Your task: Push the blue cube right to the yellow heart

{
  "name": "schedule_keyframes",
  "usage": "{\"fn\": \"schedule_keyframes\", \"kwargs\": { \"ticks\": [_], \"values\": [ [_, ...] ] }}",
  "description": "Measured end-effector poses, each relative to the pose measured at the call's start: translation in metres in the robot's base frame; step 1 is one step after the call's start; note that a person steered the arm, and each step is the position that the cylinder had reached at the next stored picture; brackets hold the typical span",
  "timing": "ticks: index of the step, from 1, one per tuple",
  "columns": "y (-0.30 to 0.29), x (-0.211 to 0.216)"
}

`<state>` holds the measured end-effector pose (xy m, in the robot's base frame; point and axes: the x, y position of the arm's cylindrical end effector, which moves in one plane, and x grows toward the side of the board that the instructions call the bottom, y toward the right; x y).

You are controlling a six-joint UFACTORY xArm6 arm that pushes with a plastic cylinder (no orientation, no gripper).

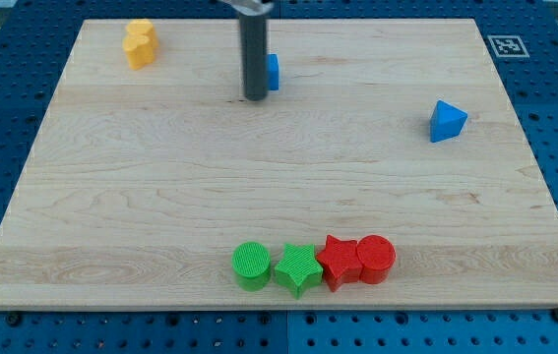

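My tip [256, 97] sat near the bench's [160, 197] top edge, in front of the blue cube's [273, 72] left part, mostly hiding it. No gripper existed to spread or pinch. The yellow heart [140, 43] waited toward the top-left corner, so the tip looked placed on the wrong side.

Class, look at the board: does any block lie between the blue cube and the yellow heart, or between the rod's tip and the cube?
Nothing visible does. My tip sits in front of the blue cube's left part, and bare wood runs from there to the yellow heart at the view's top left.
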<state>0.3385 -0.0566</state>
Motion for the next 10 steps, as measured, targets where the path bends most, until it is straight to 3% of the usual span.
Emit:
{"fn": "schedule_keyframes", "kwargs": {
  "ticks": [1,3,4,6,7,9,10],
  "values": [
    [-0.01,-0.006],
    [0.067,0.028],
    [0.075,0.021],
    [-0.01,-0.017],
    [-0.019,-0.02],
    [0.065,-0.005],
    [0.069,-0.025]
  ]
}}
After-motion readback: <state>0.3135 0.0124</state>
